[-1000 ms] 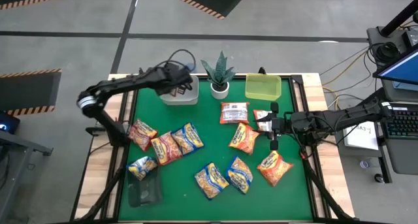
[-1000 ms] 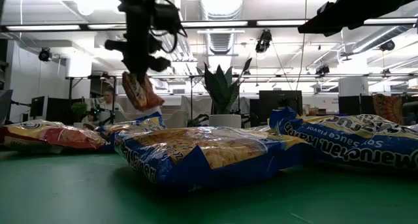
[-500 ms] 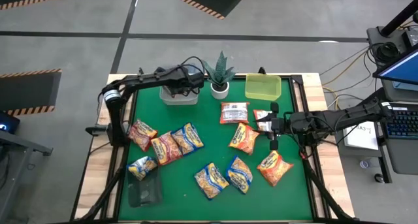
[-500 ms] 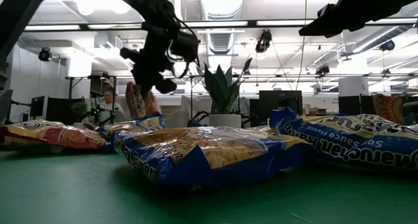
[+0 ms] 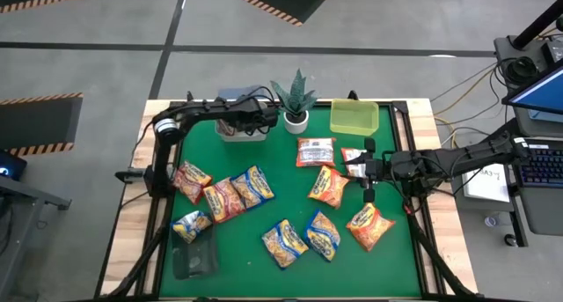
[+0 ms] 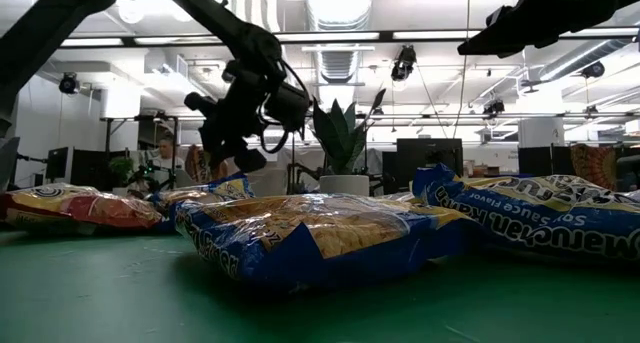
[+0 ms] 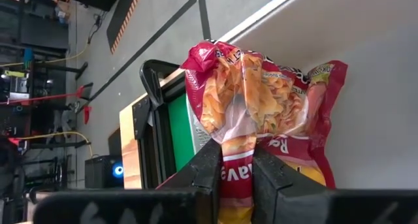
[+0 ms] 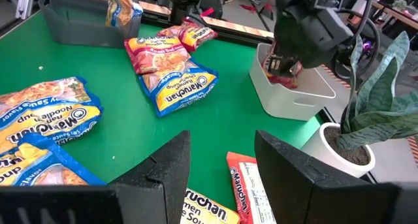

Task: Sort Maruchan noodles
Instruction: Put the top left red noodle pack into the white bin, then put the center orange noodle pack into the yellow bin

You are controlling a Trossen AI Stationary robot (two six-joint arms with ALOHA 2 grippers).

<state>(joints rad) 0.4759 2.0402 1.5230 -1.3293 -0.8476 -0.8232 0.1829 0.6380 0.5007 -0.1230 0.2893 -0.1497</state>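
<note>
Several Maruchan noodle packets [image 5: 255, 186] lie flat across the green mat [image 5: 281, 161]. My left gripper [image 7: 236, 152] is at the far side over a white bin [image 5: 230, 135], shut on a red-and-orange packet [image 7: 261, 100] that reaches down inside the bin; the right wrist view shows this gripper [image 8: 287, 54] and the bin [image 8: 294, 90] too. My right gripper [image 8: 222, 172] hovers open above the mat's right part [image 5: 356, 167], a red packet [image 8: 245, 185] lying beneath it. My left gripper pinches the packet between its two fingers at a bunched, creased part [image 7: 236, 136] near the packet's middle. The fingers slant downward into the bin. Most of the packet sticks out past the fingertips, against the bin's white wall. Whether it rests on the bin's floor is hidden.
A potted green plant [image 5: 296, 99] stands right beside the white bin, and a yellow-green bin [image 5: 354, 117] farther right. A dark bin [image 5: 195, 254] sits at the near left with a yellow-blue packet [image 5: 189, 223] at its edge.
My left gripper has sunk toward the white bin and tipped further away from straight down, staying shut on the packet. The packet, earlier hanging high above the table, now sits low inside the bin.
</note>
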